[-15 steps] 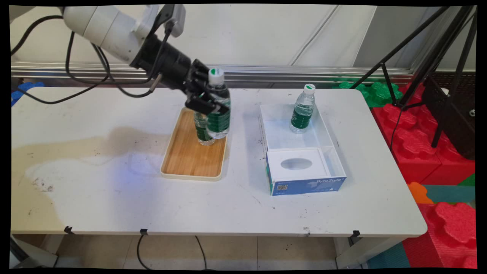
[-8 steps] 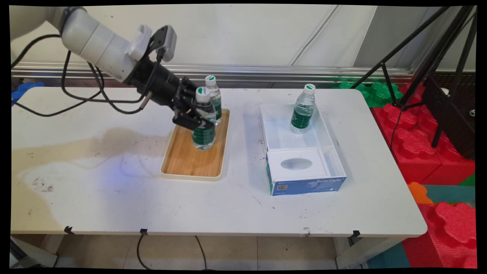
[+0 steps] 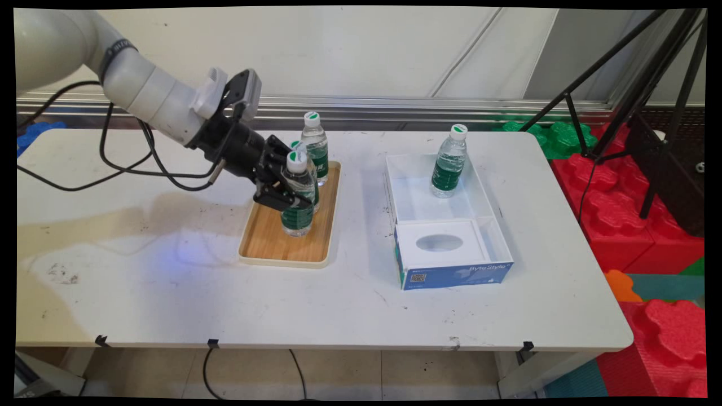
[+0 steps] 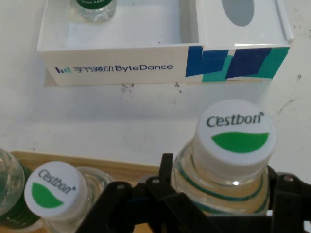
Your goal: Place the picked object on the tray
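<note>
A bottle (image 3: 297,197) is clamped below its cap by the end effector (image 3: 285,189), kept upright over the tray (image 3: 265,242), beside two others.

Robot lab, tripod (image 3: 632,73), foam blocks (image 3: 632,225)

White arm (image 3: 141,90): enters from upper left, angled downward. Black tool (image 3: 285,186): fingers closed on a bottle (image 3: 297,194).
</note>
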{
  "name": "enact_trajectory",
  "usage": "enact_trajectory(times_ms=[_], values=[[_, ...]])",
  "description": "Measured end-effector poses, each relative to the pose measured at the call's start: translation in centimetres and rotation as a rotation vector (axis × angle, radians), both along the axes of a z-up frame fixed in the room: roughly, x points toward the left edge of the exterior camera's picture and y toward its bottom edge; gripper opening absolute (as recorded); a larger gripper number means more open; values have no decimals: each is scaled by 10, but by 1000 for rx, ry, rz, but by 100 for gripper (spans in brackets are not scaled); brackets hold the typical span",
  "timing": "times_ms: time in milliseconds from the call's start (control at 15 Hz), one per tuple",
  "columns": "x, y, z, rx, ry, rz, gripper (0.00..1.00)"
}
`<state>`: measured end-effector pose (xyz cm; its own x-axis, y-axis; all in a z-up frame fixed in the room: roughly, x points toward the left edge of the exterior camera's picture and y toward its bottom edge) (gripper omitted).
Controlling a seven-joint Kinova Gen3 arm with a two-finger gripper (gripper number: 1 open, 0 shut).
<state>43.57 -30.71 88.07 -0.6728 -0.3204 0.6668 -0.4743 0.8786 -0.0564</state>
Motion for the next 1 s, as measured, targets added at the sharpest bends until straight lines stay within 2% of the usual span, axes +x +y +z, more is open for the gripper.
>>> enact_trajectory(times_ms=[1000], values=[[5,-4,-48,-7,62,27,0]])
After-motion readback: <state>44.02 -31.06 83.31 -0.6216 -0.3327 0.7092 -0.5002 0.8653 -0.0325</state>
